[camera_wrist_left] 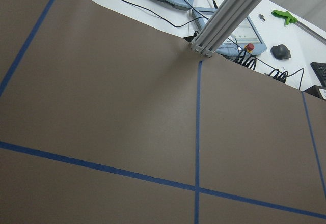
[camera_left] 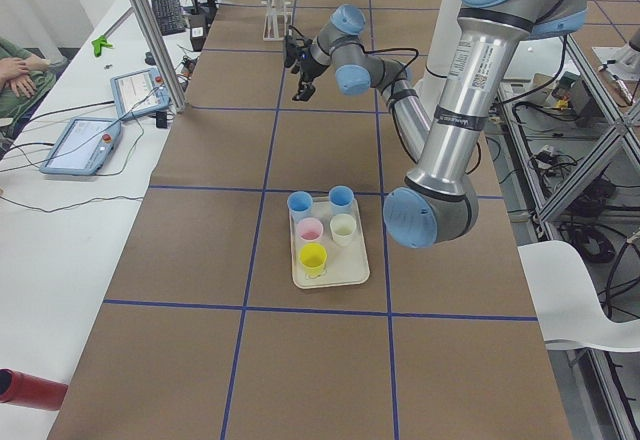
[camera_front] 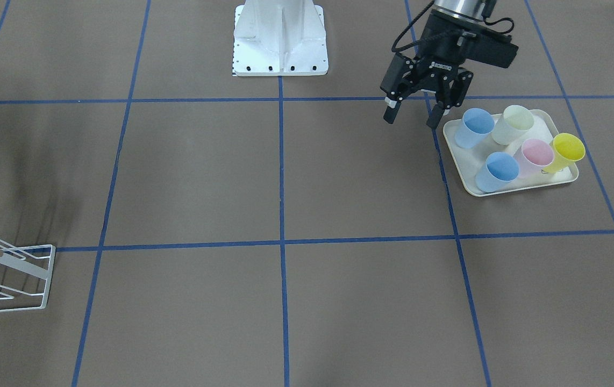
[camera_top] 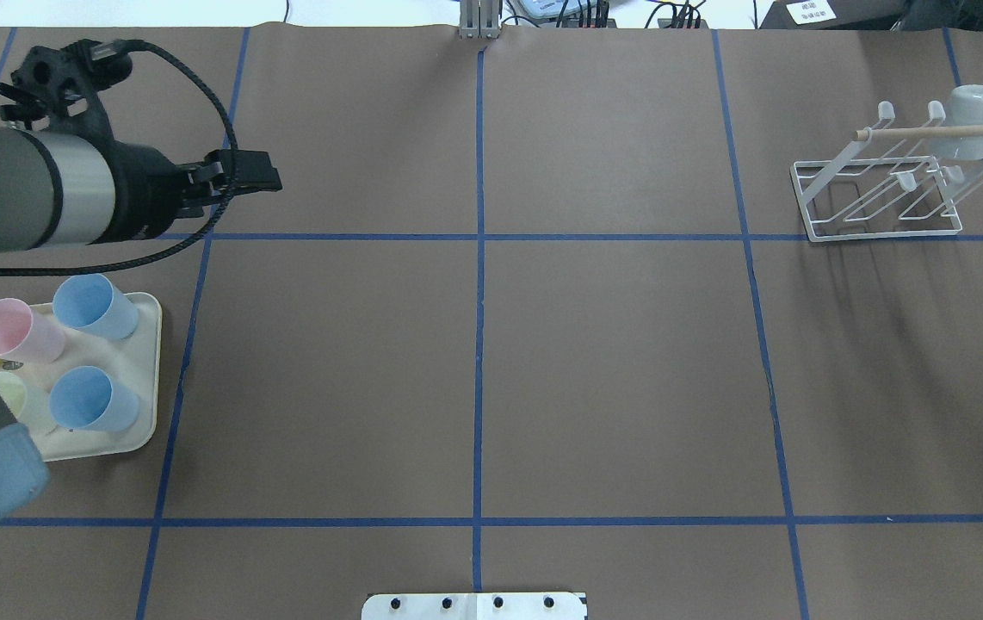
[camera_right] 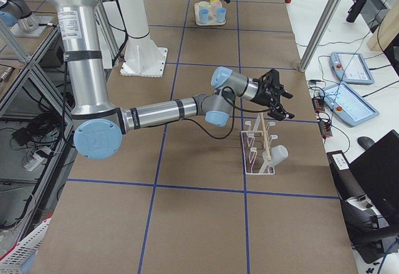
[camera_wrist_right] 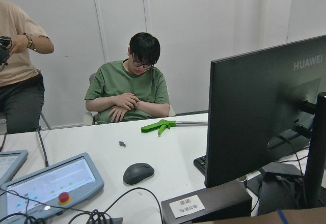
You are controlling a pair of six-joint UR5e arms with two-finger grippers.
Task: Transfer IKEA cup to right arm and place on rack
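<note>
Left gripper (camera_front: 412, 119) is empty, fingers spread and pointing down, hanging just beside the tray (camera_front: 456, 158), so probably staged for a pick. Five cups stand upright there, and the nearest blue cup (camera_front: 473, 128) sits well below its fingertips. The right arm (camera_right: 162, 111) stretches out high, with the right gripper (camera_right: 279, 99) off beyond the rack (camera_right: 262, 152). Its jaws are spread. A pale cup (camera_right: 278, 155) hangs on the rack.
</note>
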